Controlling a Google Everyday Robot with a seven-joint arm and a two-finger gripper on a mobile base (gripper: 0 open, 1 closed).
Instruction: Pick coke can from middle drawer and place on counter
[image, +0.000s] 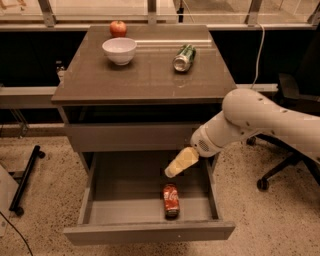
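Note:
The coke can (171, 200) is red and lies on its side on the floor of the open middle drawer (120, 212), near its front right. My gripper (171, 171) hangs over the drawer, just above and behind the can, apart from it. The white arm comes in from the right. The counter (145, 75) is the grey-brown top of the cabinet.
On the counter stand a white bowl (119, 50), a red apple (118, 28) behind it, and a green can (184, 57) lying on its side. An office chair base (280, 170) is at the right. A black wheeled stand leg (25, 180) is at the left.

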